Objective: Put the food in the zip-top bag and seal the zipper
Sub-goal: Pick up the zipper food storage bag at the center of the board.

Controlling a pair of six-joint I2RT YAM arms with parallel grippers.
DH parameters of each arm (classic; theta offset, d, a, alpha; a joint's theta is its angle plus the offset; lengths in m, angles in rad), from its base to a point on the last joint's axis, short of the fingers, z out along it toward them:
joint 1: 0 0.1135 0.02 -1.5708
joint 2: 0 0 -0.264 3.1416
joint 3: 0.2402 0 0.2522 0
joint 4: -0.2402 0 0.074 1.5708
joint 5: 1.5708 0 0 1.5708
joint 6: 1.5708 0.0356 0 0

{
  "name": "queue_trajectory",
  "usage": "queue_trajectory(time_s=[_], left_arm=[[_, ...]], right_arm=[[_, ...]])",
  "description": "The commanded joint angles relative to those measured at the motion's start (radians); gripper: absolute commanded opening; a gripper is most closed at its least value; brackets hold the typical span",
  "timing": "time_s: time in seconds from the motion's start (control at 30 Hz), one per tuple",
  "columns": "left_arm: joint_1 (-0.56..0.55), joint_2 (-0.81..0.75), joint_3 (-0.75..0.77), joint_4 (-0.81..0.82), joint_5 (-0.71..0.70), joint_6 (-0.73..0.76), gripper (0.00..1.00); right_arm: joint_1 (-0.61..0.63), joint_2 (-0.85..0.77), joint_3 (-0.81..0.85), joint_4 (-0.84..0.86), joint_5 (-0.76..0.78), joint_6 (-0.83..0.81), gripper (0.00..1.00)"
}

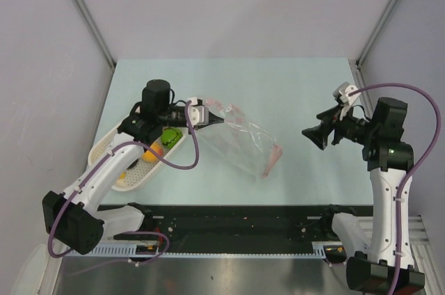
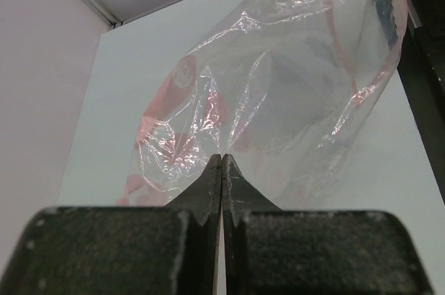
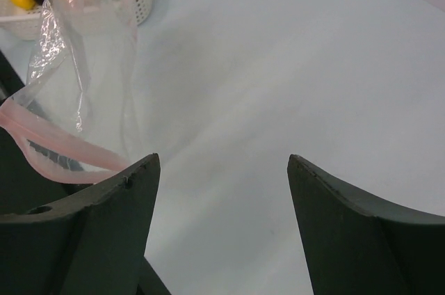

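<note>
Left gripper (image 1: pixel 219 120) pressed together, pinches the zip-top bag (image 1: pixel 240 143) by its left edge; holds right gripper (image 1: pixel 314 136) spread apart, well off to the right; has the food (image 1: pixel 156 147) lying in the white basket (image 1: pixel 111 147); shows red print on the plastic, too blurred to read.

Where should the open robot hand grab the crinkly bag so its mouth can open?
Probably the red zipper strip at the mouth of the zip-top bag, approached from the right. That end points toward the open right gripper, while the left gripper pinches the opposite end. Pinch one lip only, so the mouth can spread.
</note>
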Motion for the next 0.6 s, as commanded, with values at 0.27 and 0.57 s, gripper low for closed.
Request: queue_trajectory(time_s=[0.27,0.57], left_arm=[[0.003,-0.021,-0.001,0.109,0.065,-0.124,0.00],[0.003,0.006,0.022,0.141,0.059,-0.190,0.00]], right_arm=[[0.085,-0.252,-0.243,-0.048,-0.060,-0.119,0.79],[0.145,-0.280,-0.369,0.231,-0.040,0.051,0.73]])
